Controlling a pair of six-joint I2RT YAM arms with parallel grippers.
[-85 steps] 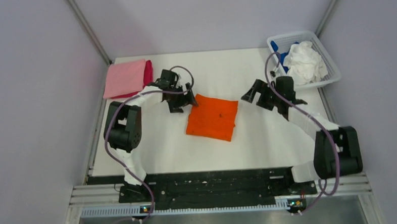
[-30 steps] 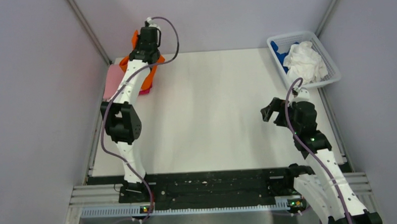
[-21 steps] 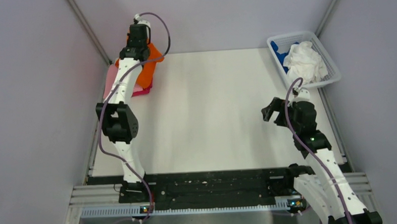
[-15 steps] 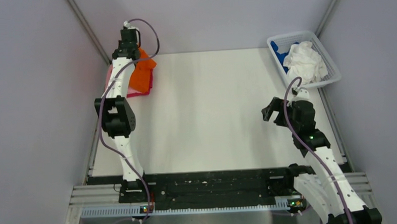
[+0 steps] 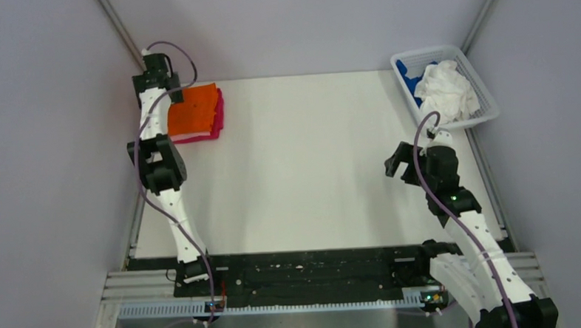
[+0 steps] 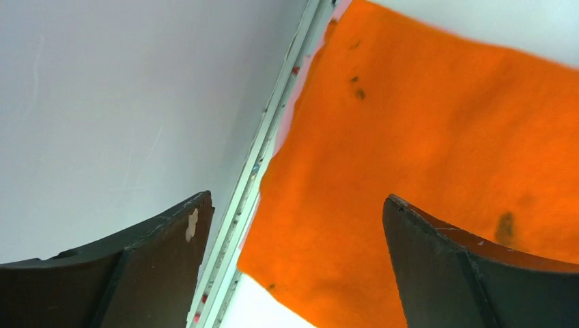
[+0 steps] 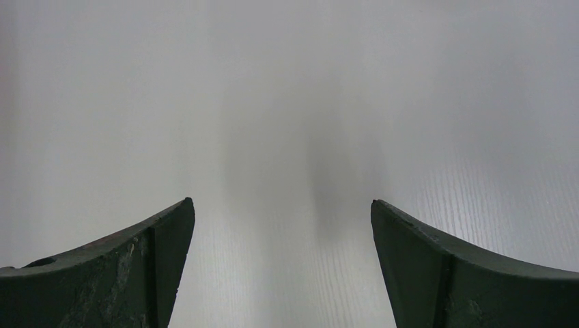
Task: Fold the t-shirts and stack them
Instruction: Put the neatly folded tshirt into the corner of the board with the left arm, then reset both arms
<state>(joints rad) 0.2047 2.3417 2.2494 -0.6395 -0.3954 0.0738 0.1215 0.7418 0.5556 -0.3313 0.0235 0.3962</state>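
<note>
Top external, nearest first: right gripper [image 5: 392, 162]? — M.
Jaws spread, nothing in them. Right wrist shows only bare table [image 5: 310, 178] beneath. — R.
Farther back, left side? — M.
Left gripper [image 6: 295, 198] sits at the far left corner, jaws wide apart, gripping nothing. Orange t-shirt [image 5: 193, 109] lies folded flat on the stack there, with the edge of a magenta t-shirt [image 5: 221, 117] peeking out underneath. — R.
Step in hand? — M.
My reading: the orange one looks stacked. The left arm needs to lift clear without snagging cloth. — R.
Next? — M.
Basket [image 5: 425, 52], far right corner, holds a crumpled white t-shirt [image 5: 447, 90] over a blue t-shirt [image 5: 415, 90]. The right arm is nearer. It probably reaches in, pinches the white and carries it to mid-table for spreading. — R.
</note>
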